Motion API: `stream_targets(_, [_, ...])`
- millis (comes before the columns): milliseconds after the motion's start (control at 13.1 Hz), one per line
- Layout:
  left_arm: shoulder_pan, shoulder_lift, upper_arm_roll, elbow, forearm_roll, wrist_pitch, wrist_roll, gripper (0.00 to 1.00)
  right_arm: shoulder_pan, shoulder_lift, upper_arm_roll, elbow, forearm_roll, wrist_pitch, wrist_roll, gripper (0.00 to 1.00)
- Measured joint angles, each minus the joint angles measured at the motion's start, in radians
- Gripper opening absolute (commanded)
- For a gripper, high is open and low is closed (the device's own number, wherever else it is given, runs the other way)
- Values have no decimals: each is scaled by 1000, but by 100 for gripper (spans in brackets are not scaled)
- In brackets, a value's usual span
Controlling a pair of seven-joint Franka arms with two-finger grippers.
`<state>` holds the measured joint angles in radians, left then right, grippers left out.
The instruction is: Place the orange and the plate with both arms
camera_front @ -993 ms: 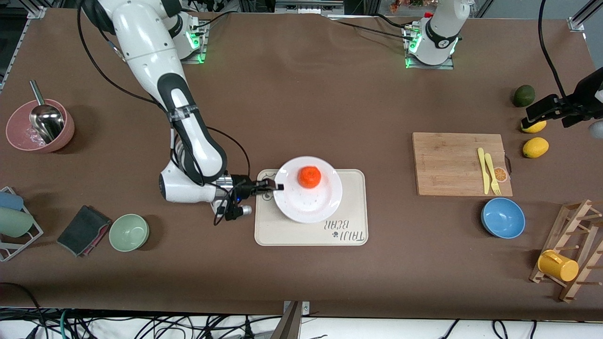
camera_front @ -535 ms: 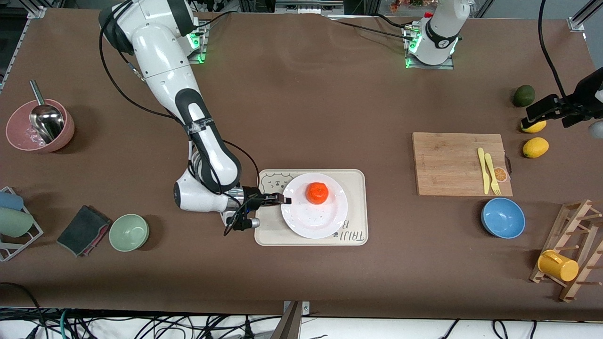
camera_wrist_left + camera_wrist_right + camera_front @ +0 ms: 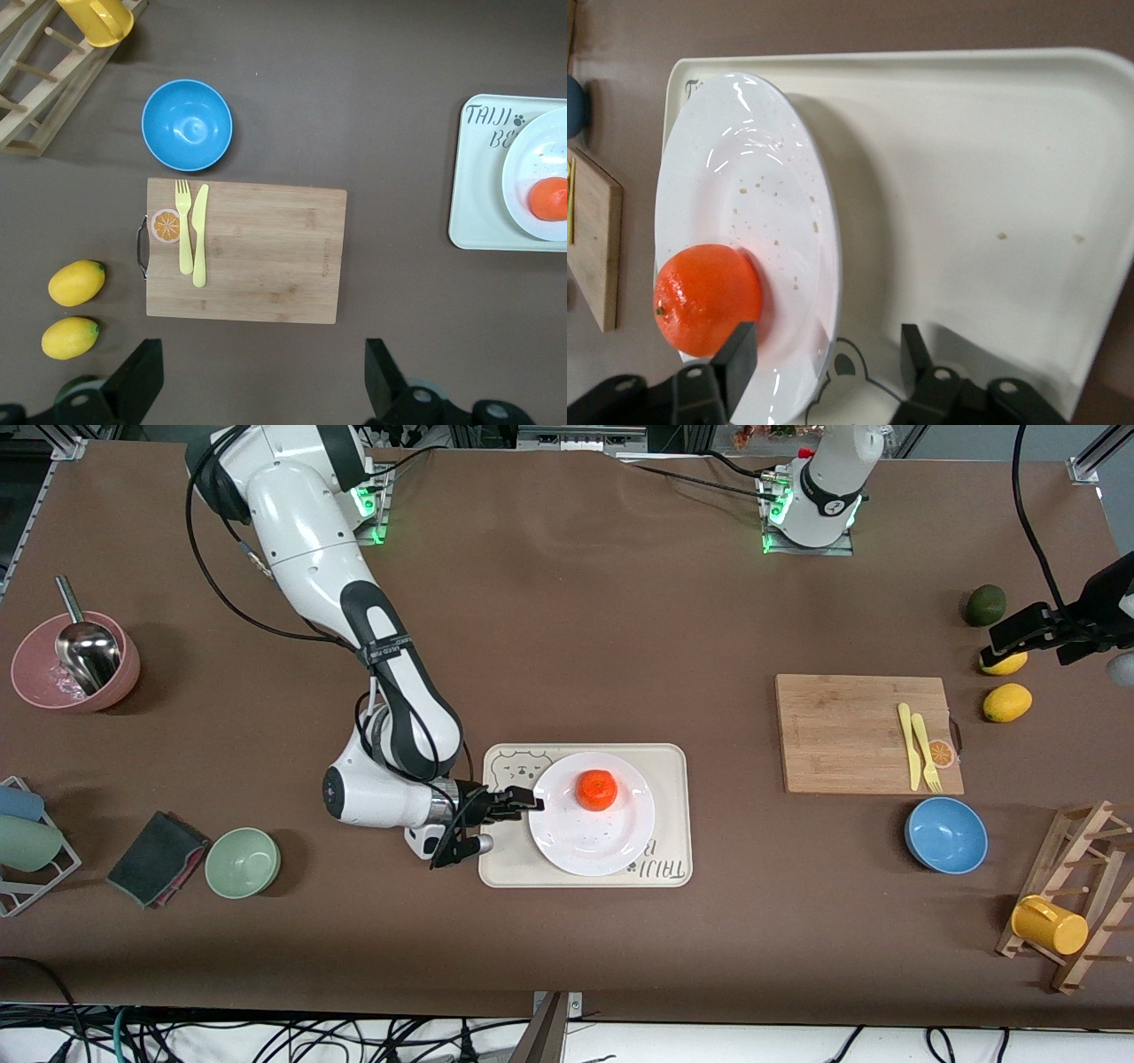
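Plate (image 3: 592, 826) is sitting on the cream bear tray (image 3: 671, 763), and the orange (image 3: 596, 789) is resting on the plate, up toward the robots' side of it. The right gripper (image 3: 526, 803) is staying low at the plate's rim on the right arm's end, with its fingers spread on either side of the rim and pinching nothing. This looks like the letting-go step. Next it should be backing straight away without bumping the rim or the tray's raised lip. Bare table is waiting toward the green bowl (image 3: 243, 862). The left gripper (image 3: 261, 385) is waiting, spread wide, high over the lemons (image 3: 1006, 702).
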<state>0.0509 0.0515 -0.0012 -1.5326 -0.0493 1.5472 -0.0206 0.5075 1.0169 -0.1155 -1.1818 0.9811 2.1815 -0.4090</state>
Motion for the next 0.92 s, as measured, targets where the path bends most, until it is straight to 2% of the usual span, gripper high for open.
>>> stream_targets(153, [0, 0, 0, 0, 0, 0, 0, 100, 25, -26, -24, 7, -146, 0, 3, 100])
stream_targets(382, [0, 0, 0, 0, 0, 0, 0, 100, 79, -87, -97, 8, -488, -19, 94, 100])
stream_targets(535, [0, 0, 0, 1, 0, 0, 0, 100, 93, -130, -135, 10, -682, -93, 138, 100])
stream_targets(687, [0, 0, 0, 1, 0, 0, 0, 100, 97, -173, -210, 11, -781, -197, 141, 100])
stream_targets(916, [0, 1, 0, 1, 0, 0, 0, 100, 89, -251, -365, 15, -811, -306, 136, 100])
